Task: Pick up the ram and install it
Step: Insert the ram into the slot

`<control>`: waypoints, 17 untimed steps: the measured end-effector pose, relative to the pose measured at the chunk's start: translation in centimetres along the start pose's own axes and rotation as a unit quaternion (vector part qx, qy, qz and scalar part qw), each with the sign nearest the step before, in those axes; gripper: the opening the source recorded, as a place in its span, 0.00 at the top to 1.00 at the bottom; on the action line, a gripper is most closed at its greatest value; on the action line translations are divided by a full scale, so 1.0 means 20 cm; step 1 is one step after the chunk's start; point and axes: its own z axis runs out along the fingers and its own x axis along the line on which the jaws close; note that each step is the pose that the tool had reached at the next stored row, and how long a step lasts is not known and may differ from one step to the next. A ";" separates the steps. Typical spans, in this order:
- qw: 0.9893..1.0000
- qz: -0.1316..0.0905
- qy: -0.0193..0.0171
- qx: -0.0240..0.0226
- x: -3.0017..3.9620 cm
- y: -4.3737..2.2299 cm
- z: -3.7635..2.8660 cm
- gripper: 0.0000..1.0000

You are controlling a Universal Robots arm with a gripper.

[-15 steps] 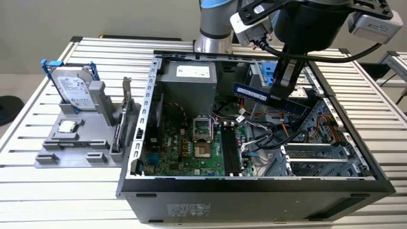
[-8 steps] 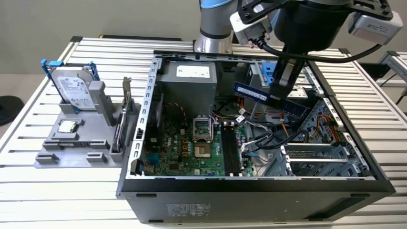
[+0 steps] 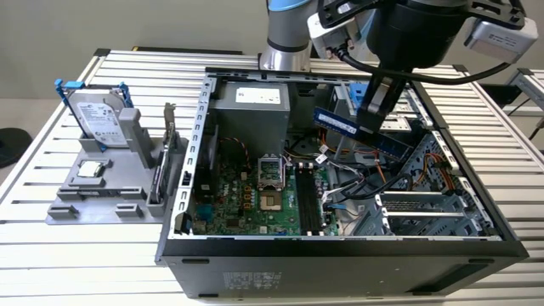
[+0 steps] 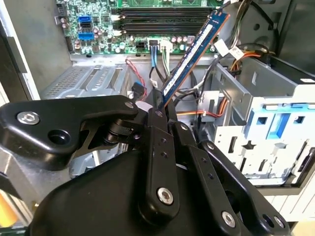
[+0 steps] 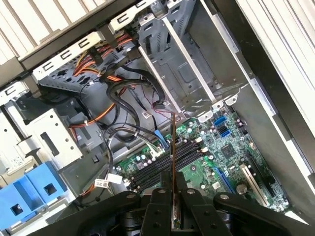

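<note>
Remote view of the open computer case (image 3: 183, 210) on the slatted desk (image 3: 85, 255). My gripper (image 3: 370, 118) is closed on the ram (image 3: 336, 122), a long narrow blue-faced stick. It hangs tilted in the air over the far side of the case, toward the exterior view's right, above the loose cables (image 3: 357, 185) and beside the drive cage (image 3: 425, 210). In the second wrist view the ram (image 4: 197, 49) juts out from the gripper (image 4: 160, 105), clamped near its middle. In the first wrist view it (image 5: 173, 147) appears edge-on, as a thin line rising from the gripper (image 5: 174, 196). The memory slots (image 3: 310, 204) on the motherboard (image 3: 246, 197) lie below and well apart from the stick, and they look empty. I judge the pick-up complete and the installation not yet done, with the stick unseated. A hard drive (image 3: 98, 121) stands in a grey holder (image 3: 111, 197) at the exterior view's left, outside the case.
</note>
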 end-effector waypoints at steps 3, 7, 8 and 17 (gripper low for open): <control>1.000 0.014 0.000 0.000 0.000 0.000 0.000 1.00; 0.999 0.033 -0.001 0.001 0.000 0.000 0.000 1.00; 0.999 0.038 -0.001 0.001 0.000 0.000 0.000 1.00; 0.997 0.081 -0.002 0.001 0.000 0.000 0.000 1.00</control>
